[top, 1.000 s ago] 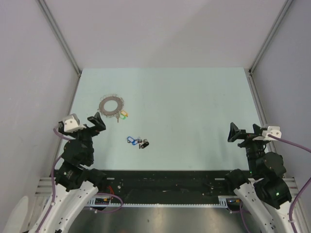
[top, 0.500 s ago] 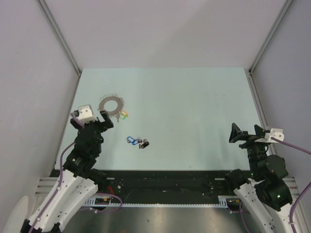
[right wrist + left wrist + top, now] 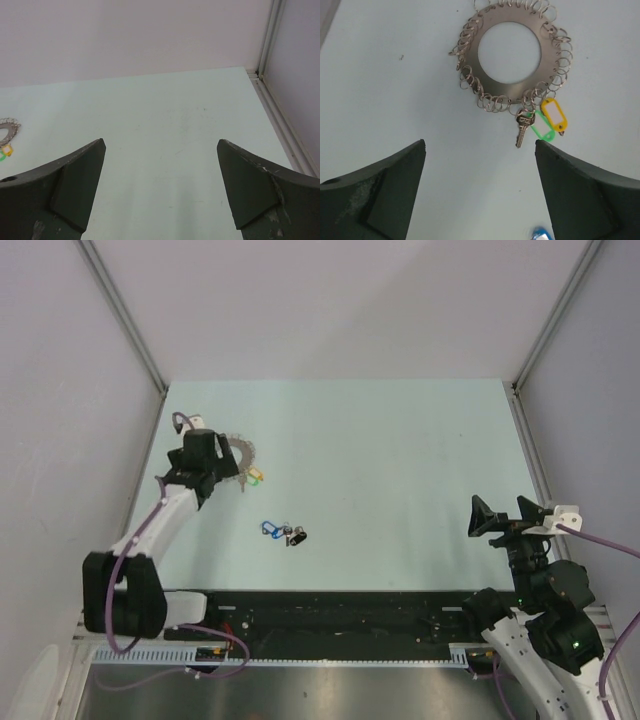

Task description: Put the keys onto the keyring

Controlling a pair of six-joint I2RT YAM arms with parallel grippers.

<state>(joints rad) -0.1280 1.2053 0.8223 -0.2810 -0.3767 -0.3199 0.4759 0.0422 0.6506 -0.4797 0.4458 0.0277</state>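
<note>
The keyring point(image 3: 509, 91), a flat grey metal ring fringed with small silvery rings, lies on the table with a green tag point(image 3: 540, 131), a yellow tag point(image 3: 554, 115) and one hanging key point(image 3: 521, 135). In the top view the left arm covers most of the keyring point(image 3: 246, 452). My left gripper point(image 3: 480, 145) point(image 3: 218, 472) hovers open and empty above its near side. The loose keys lie nearer the arms: blue tag point(image 3: 268, 529), black tag point(image 3: 296, 536); the blue tag point(image 3: 540, 234) peeks in at the bottom of the left wrist view. My right gripper point(image 3: 497, 516) point(image 3: 160, 142) is open and empty at the right.
The pale green table point(image 3: 400, 460) is bounded by grey walls and metal corner rails point(image 3: 530, 370). The right wrist view shows the keyring point(image 3: 7, 130) far to the left and the rail point(image 3: 272, 95) along the table's right edge.
My left arm has swung forward and out from the near left until its gripper is over the keyring. The right gripper has barely moved. The keys and the ring lie where they were.
</note>
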